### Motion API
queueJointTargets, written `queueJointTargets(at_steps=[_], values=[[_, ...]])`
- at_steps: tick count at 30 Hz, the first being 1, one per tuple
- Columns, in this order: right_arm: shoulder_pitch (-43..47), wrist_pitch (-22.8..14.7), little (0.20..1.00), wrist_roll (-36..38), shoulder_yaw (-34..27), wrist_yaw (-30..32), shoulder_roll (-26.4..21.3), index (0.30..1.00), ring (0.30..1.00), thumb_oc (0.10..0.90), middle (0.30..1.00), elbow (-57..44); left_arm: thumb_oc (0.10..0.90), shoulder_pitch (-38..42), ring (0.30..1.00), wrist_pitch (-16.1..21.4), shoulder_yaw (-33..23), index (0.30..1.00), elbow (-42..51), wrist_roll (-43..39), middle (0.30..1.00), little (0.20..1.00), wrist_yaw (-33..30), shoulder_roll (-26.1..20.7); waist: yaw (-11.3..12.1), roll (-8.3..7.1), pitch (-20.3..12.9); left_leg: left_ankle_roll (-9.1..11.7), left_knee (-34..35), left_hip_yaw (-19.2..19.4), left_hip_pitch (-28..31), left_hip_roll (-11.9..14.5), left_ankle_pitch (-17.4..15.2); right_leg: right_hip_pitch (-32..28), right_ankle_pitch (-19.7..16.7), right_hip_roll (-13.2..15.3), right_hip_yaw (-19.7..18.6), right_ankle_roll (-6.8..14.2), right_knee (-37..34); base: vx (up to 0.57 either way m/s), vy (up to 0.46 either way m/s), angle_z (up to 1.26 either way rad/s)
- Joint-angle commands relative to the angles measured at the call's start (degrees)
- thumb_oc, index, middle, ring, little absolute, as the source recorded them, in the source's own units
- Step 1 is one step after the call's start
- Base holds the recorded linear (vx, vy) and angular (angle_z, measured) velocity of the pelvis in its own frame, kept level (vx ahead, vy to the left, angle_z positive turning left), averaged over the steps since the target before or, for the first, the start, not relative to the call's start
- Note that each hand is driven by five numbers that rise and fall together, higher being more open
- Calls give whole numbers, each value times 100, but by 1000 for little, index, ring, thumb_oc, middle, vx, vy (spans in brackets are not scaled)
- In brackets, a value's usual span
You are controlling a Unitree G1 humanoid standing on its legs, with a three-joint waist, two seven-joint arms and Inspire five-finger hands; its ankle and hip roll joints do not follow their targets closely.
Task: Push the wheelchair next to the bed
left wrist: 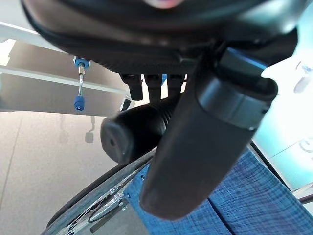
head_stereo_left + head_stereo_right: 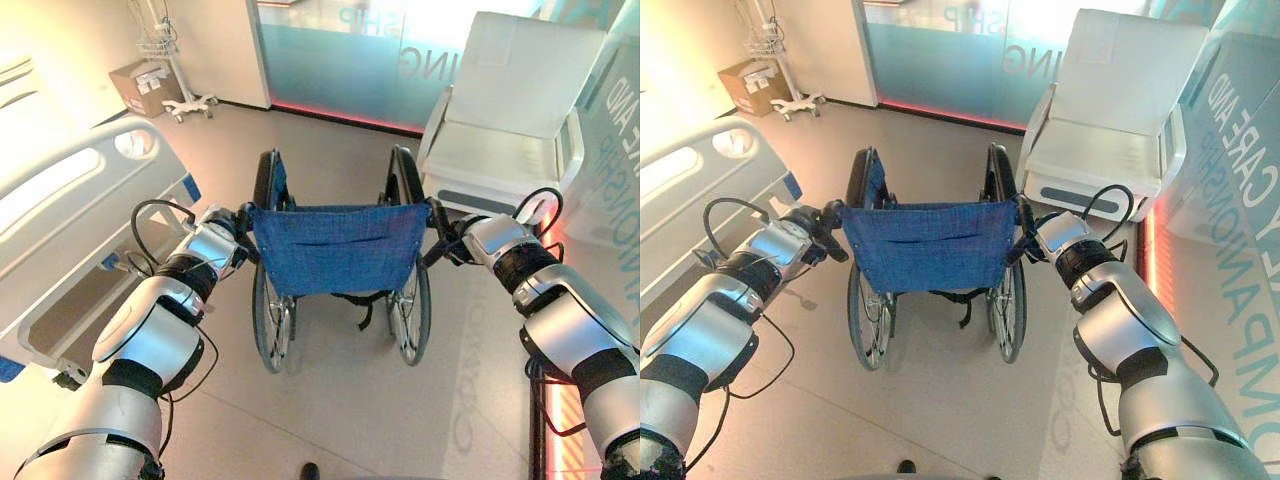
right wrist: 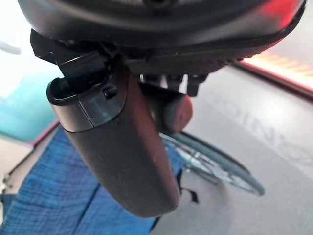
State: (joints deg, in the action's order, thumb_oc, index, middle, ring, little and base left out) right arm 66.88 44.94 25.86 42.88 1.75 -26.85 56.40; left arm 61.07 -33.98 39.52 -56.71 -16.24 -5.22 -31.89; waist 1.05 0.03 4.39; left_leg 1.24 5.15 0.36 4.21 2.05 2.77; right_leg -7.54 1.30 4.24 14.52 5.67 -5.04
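From the head, the blue-backed folding wheelchair [image 2: 335, 265] stands between both arms, beside the white-railed hospital bed [image 2: 70, 215]. Left wrist: the left hand [image 1: 195, 142] is open at the black rubber push handle [image 1: 132, 134]. Right wrist: the right hand [image 3: 124, 147] is open at its handle; push evenly, steering gently bedward.

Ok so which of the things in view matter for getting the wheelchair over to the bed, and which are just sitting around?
Part of the job:
wheelchair
bed, on the robot's left
left hand, open at the wheelchair's left push handle
right hand, open at the right push handle

Just sitting around:
white recliner chair
cardboard box
wheeled stand
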Motion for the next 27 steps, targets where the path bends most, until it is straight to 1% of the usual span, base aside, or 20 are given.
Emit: queueJointTargets(at_steps=[1, 2, 3, 4, 5, 6, 7, 8, 9, 12, 15, 18, 21, 23, 24, 25, 27], values=[[626, -422, 900, 651, -195, 641, 128, 900, 900, 800, 900, 333, 800, 187, 900, 440, 170, 900, -136, 271, 900, 900, -182, -67, 124, -174, -255, -42, -29, 320, 144, -491, -421, 118, 149, -198, -263, -97, 253, 0, 0, 0], [625, -636, 900, 854, -293, 902, 103, 900, 900, 800, 900, 334, 800, 157, 900, 496, 170, 900, -66, 280, 900, 900, -177, -61, 134, -170, -253, -42, -29, 313, 140, -492, -422, 123, 152, -197, -253, -97, 262, 0, 0, 0], [624, -636, 900, 857, -293, 906, 104, 900, 900, 800, 900, 333, 800, 156, 900, 496, 170, 900, -65, 280, 900, 900, -177, -61, 133, -170, -253, -42, -30, 313, 140, -492, -422, 123, 152, -197, -253, -97, 262, 30, 9, 1], [615, -876, 900, 1093, -381, 1184, 88, 900, 900, 800, 900, 308, 800, 99, 900, 537, 151, 900, 10, 285, 900, 900, -201, -39, 141, -166, -254, -45, -24, 298, 138, -496, -421, 127, 156, -201, -249, -100, 267, 32, 10, 2], [600, -1074, 900, 1284, -465, 1334, 70, 900, 900, 800, 900, 286, 800, 33, 900, 592, 146, 900, 60, 287, 900, 900, -226, -29, 144, -165, -251, -48, -24, 284, 142, -503, -425, 128, 164, -206, -253, -101, 277, 40, 13, 3], [596, -1157, 900, 1407, -527, 1430, 73, 900, 900, 800, 900, 256, 800, -4, 900, 635, 145, 900, 82, 289, 900, 900, -233, -26, 144, -162, -250, -46, -27, 283, 138, -503, -424, 131, 172, -206, -253, -102, 286, 39, 14, 4], [573, -1368, 900, 1622, -607, 1596, 56, 900, 900, 800, 900, 187, 800, -81, 900, 667, 119, 900, 137, 332, 900, 900, -238, -9, 147, -156, -244, -48, -27, 279, 143, -499, -426, 130, 176, -202, -243, -104, 297, 26, 10, 3], [566, -1355, 900, 1638, -624, 1600, 58, 900, 900, 800, 900, 169, 800, -95, 900, 666, 113, 900, 150, 339, 900, 900, -240, -6, 146, -156, -245, -48, -27, 278, 145, -499, -426, 129, 178, -202, -242, -104, 299, 45, 10, 3], [518, -1553, 900, 1717, -751, 1877, 44, 900, 900, 800, 900, 34, 800, -218, 900, 688, 66, 900, 236, 407, 900, 900, -237, 2, 150, -152, -247, -49, -27, 270, 156, -501, -432, 120, 188, -202, -230, -107, 309, 36, 7, 3], [456, -1696, 900, 1827, -875, 2086, 3, 900, 900, 800, 900, -154, 800, -403, 900, 703, 27, 900, 380, 476, 900, 900, -264, 17, 158, -142, -245, -53, -33, 268, 168, -503, -440, 107, 205, -201, -215, -109, 328, 43, 8, 2], [423, -1698, 900, 1709, -907, 2086, -90, 900, 900, 800, 900, -342, 800, -578, 900, 727, -12, 900, 502, 577, 900, 900, -300, 14, 156, -139, -237, -56, -48, 280, 182, -498, -448, 97, 231, -194, -195, -114, 368, 32, 5, 4], [495, -1533, 900, 1509, -846, 2016, -164, 900, 900, 800, 900, -445, 800, -668, 900, 771, -61, 900, 516, 641, 900, 900, -282, 2, 155, -151, -227, -55, -57, 290, 192, -499, -452, 80, 248, -198, -180, -122, 382, 19, -4, 6], [588, -1340, 900, 1270, -756, 1896, -216, 900, 900, 800, 900, -497, 800, -721, 900, 788, -97, 900, 518, 671, 900, 900, -307, 23, 146, -168, -226, -50, -62, 296, 210, -501, -457, 66, 263, -201, -174, -121, 398, 0, 0, 0], [657, -1136, 900, 989, -669, 1736, -228, 900, 900, 800, 900, -483, 800, -749, 900, 813, -128, 900, 542, 685, 900, 900, -376, 82, 148, -181, -228, -46, -70, 300, 216, -499, -455, 60, 271, -192, -159, -114, 416, 0, 0, 0], [669, -1081, 900, 926, -649, 1676, -235, 900, 900, 800, 900, -475, 800, -750, 900, 824, -133, 900, 548, 690, 900, 900, -380, 85, 149, -182, -229, -46, -71, 299, 219, -499, -455, 58, 274, -191, -156, -113, 420, 0, 0, 0], [692, -917, 900, 857, -588, 1571, -249, 900, 900, 800, 900, -475, 800, -770, 900, 844, -150, 900, 588, 709, 900, 900, -394, 92, 158, -187, -237, -46, -76, 298, 217, -498, -453, 53, 284, -186, -148, -111, 427, 0, 0, 0], [675, -796, 900, 771, -548, 1471, -240, 900, 900, 800, 900, -425, 800, -770, 900, 877, -157, 900, 642, 718, 900, 900, -410, 98, 175, -187, -233, -48, -73, 286, 218, -498, -454, 48, 295, -182, -138, -113, 434, 0, 0, 0]])
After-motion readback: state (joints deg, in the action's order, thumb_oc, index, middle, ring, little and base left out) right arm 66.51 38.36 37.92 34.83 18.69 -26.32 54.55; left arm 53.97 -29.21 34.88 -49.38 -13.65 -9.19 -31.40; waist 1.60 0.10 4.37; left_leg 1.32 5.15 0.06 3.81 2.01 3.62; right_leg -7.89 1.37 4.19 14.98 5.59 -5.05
